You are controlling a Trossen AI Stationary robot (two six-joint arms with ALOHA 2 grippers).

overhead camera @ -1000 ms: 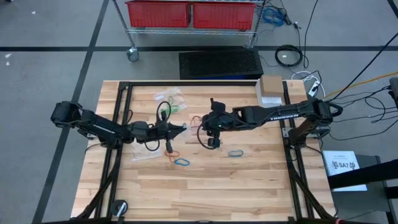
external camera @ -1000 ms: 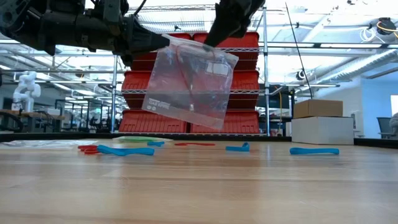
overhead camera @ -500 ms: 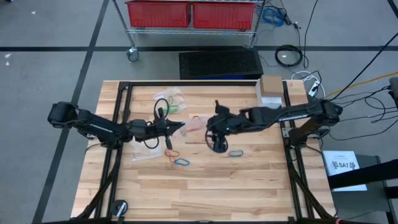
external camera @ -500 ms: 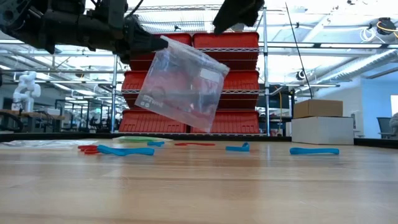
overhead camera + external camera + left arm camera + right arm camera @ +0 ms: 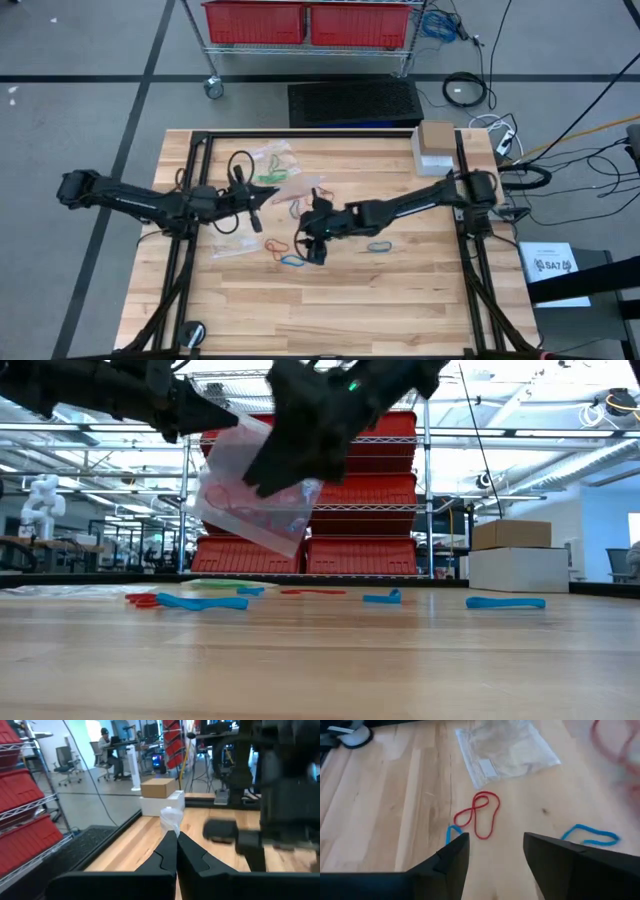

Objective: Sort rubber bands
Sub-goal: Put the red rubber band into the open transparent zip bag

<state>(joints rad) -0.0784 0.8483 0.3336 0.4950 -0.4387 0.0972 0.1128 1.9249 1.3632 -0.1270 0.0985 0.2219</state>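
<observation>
Having left bag (image 5: 290,192), R tool (image 5: 310,248) now wide over red band (image 5: 481,815); L tool (image 5: 262,195) still pinching bag.

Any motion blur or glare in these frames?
Low view: right arm smeared, backlit dark against bright ceiling lights. Left wrist view: right arm blurred. Right wrist view: red rubber band sharp, red streak at the edge blurred. High view: evenly lit.
</observation>
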